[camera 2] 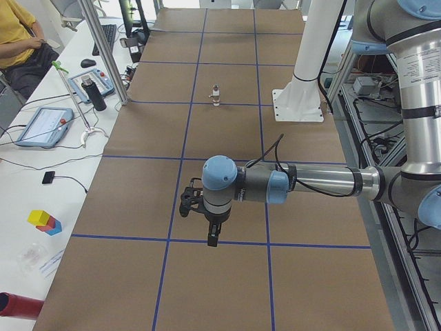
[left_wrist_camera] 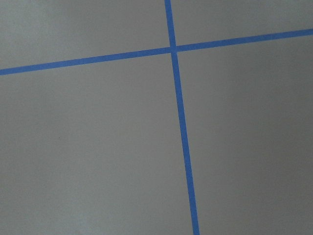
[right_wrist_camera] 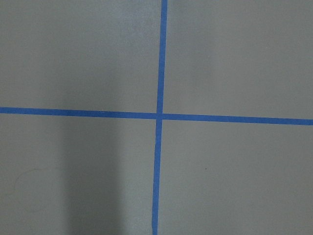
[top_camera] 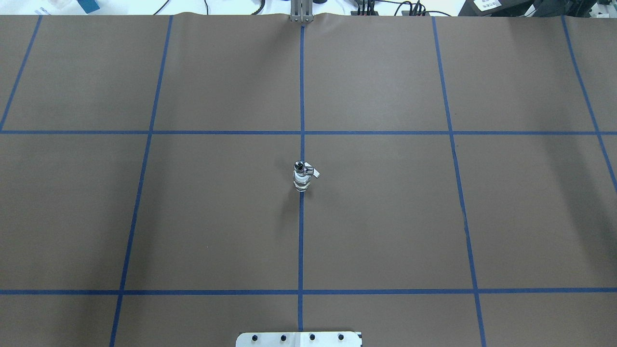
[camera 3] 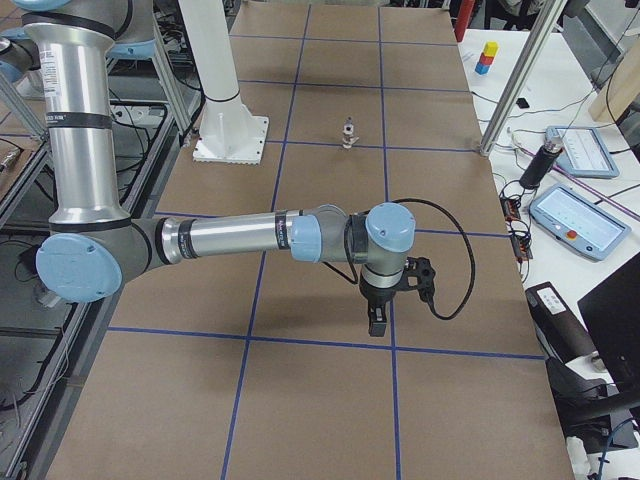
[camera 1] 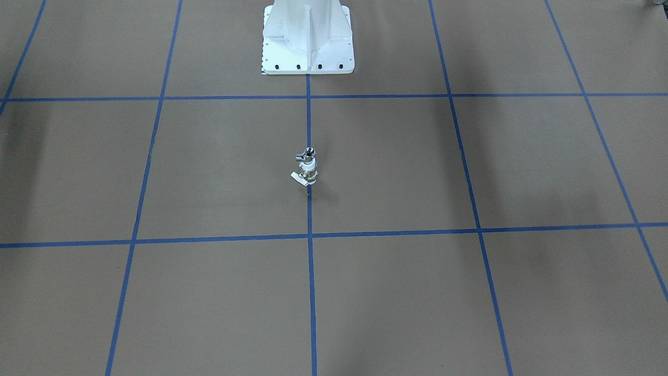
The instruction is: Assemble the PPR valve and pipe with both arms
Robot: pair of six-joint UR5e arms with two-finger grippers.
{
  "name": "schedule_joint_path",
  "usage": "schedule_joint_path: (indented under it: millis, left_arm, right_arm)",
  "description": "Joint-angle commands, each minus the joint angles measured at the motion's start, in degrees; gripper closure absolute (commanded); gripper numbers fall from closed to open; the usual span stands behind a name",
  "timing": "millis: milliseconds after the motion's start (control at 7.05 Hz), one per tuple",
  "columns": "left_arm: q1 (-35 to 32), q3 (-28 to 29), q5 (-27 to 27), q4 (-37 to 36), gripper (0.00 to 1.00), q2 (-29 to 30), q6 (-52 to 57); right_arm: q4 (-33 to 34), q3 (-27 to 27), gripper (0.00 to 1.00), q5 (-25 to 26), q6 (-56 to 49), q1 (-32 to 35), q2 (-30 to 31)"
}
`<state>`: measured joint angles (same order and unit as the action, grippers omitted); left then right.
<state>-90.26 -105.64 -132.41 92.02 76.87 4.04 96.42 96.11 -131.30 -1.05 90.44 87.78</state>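
Finding pipe (camera 1: 309,153) seemingly seated on PPR valve (camera 1: 309,169) mid-frame, advised no nudging; could not tell whether left tool (camera 2: 211,234) or right tool (camera 3: 378,320) gaped.

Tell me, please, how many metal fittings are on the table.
2, stacked upright on the centre tape line: the pipe on top, the PPR valve beneath it. None seems hidden.

pipe (camera 1: 308,154) sits on top of PPR valve (camera 1: 308,175), stack upright on table (camera 1: 469,156), in front of pedestal (camera 1: 308,42). Stack lies between left gripper (camera 2: 213,236) and right gripper (camera 3: 378,322), well apart from both.
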Motion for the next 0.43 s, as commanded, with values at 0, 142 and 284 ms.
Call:
schedule_joint_path:
  millis: [0,142,284]
  left_arm:
    - [0.0,0.0,0.1,0.0,0.00,0.0,0.0]
    - [0.0,0.0,0.1,0.0,0.00,0.0,0.0]
    - [0.0,0.0,0.1,0.1,0.00,0.0,0.0]
  right_arm:
    - [-0.2,0.0,0.00,0.1,0.1,0.0,0.0]
    - [-0.2,-0.1,0.00,0.1,0.1,0.0,0.0]
    - [-0.2,-0.2,0.00,0.2,0.1,0.0,0.0]
